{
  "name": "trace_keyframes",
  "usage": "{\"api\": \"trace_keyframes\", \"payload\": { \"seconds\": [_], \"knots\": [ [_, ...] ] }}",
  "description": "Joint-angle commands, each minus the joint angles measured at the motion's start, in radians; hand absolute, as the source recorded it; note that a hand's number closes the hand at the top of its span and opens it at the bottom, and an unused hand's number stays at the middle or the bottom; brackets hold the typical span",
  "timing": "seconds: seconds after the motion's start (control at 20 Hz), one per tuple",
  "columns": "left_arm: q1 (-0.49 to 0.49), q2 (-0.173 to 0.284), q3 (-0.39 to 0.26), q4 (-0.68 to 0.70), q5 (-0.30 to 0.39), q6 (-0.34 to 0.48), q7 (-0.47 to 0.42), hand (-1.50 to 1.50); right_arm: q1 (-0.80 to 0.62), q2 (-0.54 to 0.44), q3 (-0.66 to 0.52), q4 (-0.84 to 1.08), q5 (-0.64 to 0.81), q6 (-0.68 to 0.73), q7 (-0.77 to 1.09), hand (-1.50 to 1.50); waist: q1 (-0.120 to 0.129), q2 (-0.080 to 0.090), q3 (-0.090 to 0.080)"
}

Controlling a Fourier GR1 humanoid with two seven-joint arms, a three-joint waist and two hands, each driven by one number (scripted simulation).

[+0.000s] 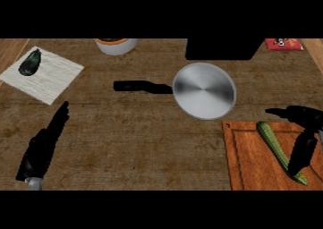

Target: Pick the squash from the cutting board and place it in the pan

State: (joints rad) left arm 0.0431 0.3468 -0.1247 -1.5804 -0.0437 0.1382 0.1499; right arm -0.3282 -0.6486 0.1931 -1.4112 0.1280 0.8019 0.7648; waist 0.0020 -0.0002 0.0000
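Right robot hand (308, 134) hangs over the board (249, 156), fingers spread and holding nothing, one finger lying beside the squash (274, 147). That long green squash lies on the board, unlifted. Left robot hand (44, 143) rests open on the worktop (137, 143). Just beyond the board sits the pan (205, 91), handle pointing left.

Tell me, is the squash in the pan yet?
Not yet. The squash lies on the cutting board, and the pan holds nothing. The right hand is beside the squash, fingers open, not gripping. The left hand rests open. Grabbing, lifting and placing remain.
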Motion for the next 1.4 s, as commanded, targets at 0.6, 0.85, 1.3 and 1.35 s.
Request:
{"api": "trace_keyframes", "payload": {
  "seconds": [0.6,0.85,1.3,1.35],
  "knots": [
    [0.045,-0.073,0.055,0.041,-0.082,-0.061,-0.09,0.0,0.051,0.1,-0.067,-0.01,0.146,0.099,0.02,-1.5,-0.001,0.0,0.0],
    [0.008,-0.093,0.063,-0.052,-0.103,-0.066,0.036,0.0,0.005,0.102,-0.071,0.177,0.284,0.056,-0.168,-1.5,0.003,0.001,0.0],
    [0.095,-0.1,0.087,-0.088,-0.1,-0.128,-0.021,0.0,0.052,0.194,-0.085,0.197,0.367,-0.062,-0.277,1.5,0.005,0.0,0.0],
    [-0.012,-0.092,0.122,0.013,-0.103,-0.115,-0.013,0.0,0.11,0.162,-0.088,0.215,0.387,-0.106,-0.348,1.5,-0.002,0.002,0.0]
  ]
}}
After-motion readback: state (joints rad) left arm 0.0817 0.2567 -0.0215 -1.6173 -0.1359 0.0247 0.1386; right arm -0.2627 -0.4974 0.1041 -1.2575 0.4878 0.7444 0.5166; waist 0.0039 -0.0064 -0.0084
